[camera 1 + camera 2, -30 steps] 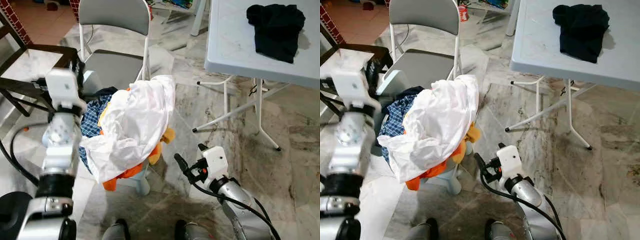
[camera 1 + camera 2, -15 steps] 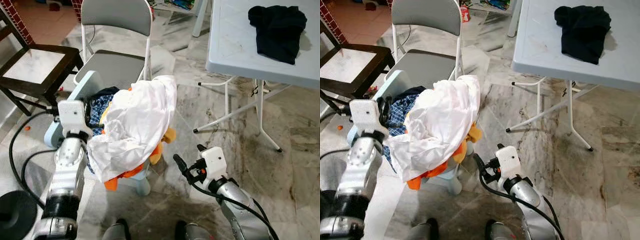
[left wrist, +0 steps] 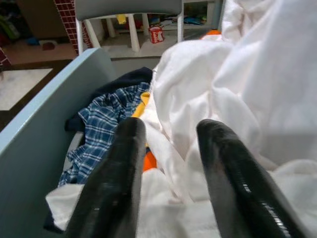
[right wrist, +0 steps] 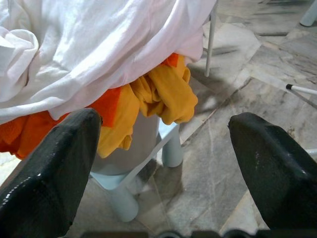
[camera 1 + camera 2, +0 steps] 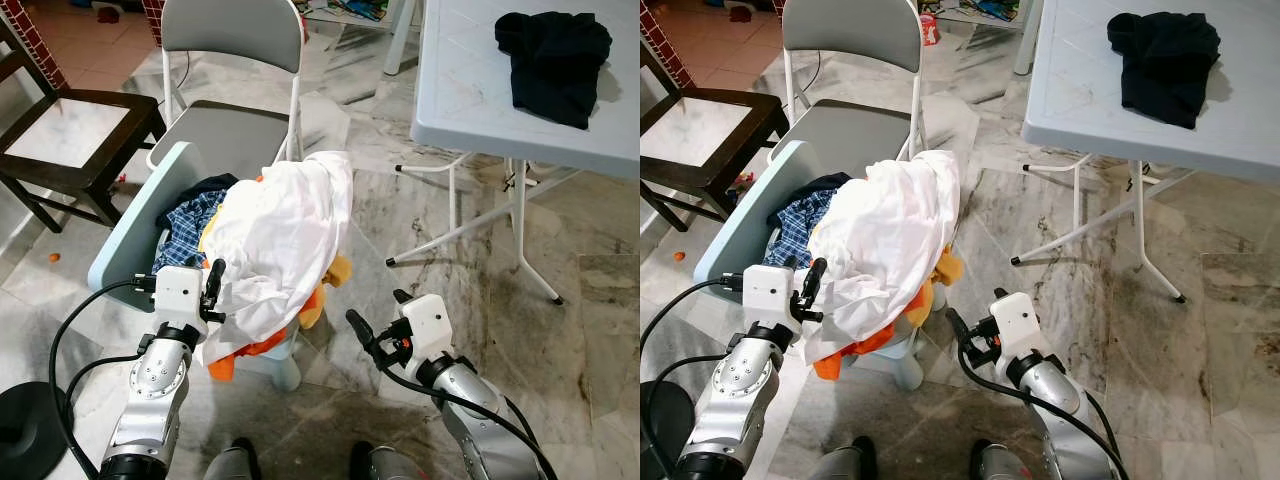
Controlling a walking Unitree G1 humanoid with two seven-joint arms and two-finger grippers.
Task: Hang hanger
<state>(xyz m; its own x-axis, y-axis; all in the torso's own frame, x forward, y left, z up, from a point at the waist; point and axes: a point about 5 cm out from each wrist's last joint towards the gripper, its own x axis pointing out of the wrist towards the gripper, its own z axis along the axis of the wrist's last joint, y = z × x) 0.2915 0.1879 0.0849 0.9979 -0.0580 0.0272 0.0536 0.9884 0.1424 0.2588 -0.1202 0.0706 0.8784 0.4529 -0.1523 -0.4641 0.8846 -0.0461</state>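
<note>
Whether a hanger lies anywhere in the heap of laundry cannot be told; none can be made out among the folds. The heap sits left of centre in the head view. A large white garment [image 5: 280, 235] is draped over the top and hangs down toward 6 o'clock. A blue plaid shirt [image 5: 183, 228] is tucked in at its 9 o'clock side, with orange and yellow clothes [image 5: 322, 292] spilling from under its lower edge. All of this is piled in a grey basket [image 5: 128, 228] standing on a pale blue plastic chair.

The left gripper [image 5: 213, 287] is at 7 o'clock from the heap, right at the white garment's lower edge. Its fingers [image 3: 124, 168] are a narrow gap apart and hold nothing, with white cloth just beyond the tips. The right gripper [image 5: 380, 315] is low at 5 o'clock from the heap, near the hanging yellow cloth but apart from it. Its jaws are spread wide and empty.

A grey folding chair [image 5: 232, 30] stands at 12 o'clock behind the basket. A dark wooden chair [image 5: 70, 118] is at 10 o'clock. A white folding table [image 5: 468, 90] is at 2 o'clock, with a crumpled black garment [image 5: 555, 60] lying on its top.
</note>
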